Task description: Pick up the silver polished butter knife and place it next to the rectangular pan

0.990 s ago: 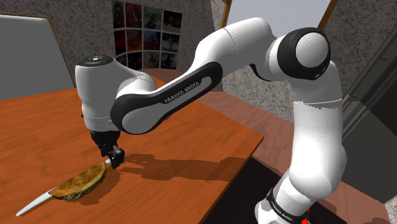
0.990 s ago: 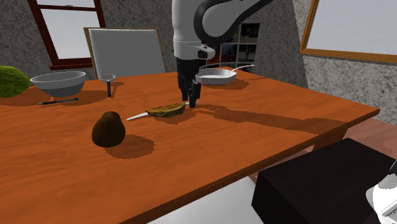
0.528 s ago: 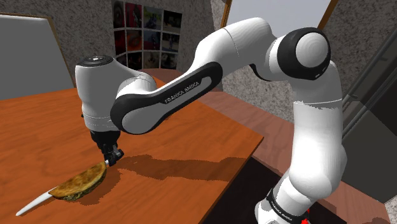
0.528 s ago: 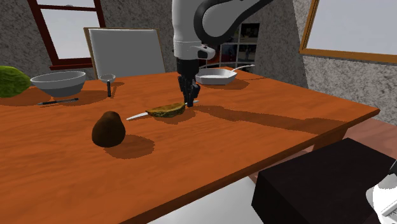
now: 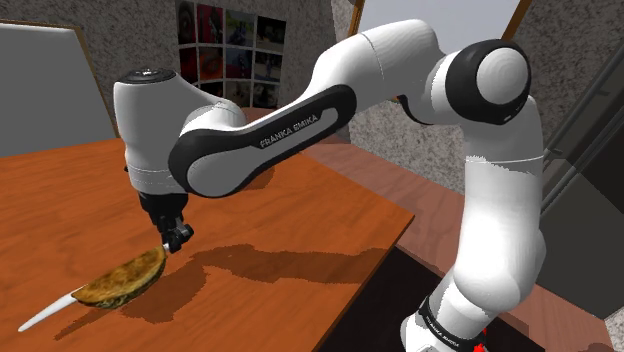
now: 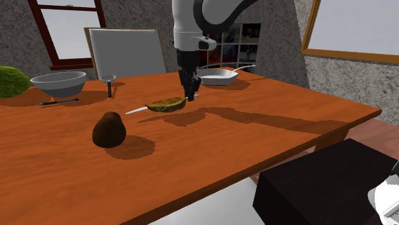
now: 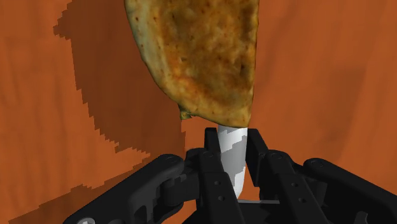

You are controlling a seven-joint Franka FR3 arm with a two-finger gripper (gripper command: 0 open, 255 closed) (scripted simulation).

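My black gripper (image 5: 172,240) is shut on the handle end of a pale silver-white butter knife (image 5: 42,316), which hangs slightly above the wooden table. A flat brown-green food piece (image 5: 122,282) lies over the knife's middle and hangs with it. In the wrist view the fingers (image 7: 210,167) clasp the knife handle (image 7: 232,159), and the brown piece (image 7: 203,57) covers the blade beyond. In the second exterior view, the gripper (image 6: 190,96) holds the knife (image 6: 135,110) in front of the pale pan (image 6: 216,77), which sits on the table just behind the arm.
A dark brown rounded fruit (image 6: 110,130) sits nearer the camera. A grey bowl (image 6: 59,82), a green object (image 6: 11,81), a small cup (image 6: 110,84) and a pen (image 6: 57,100) lie towards the second exterior view's left. A chair back (image 6: 125,51) stands behind the table (image 6: 275,108).
The fingers closed on the knife handle. The arm then rose slightly, lifting the knife and the brown piece off the table; their shadow has separated from them.
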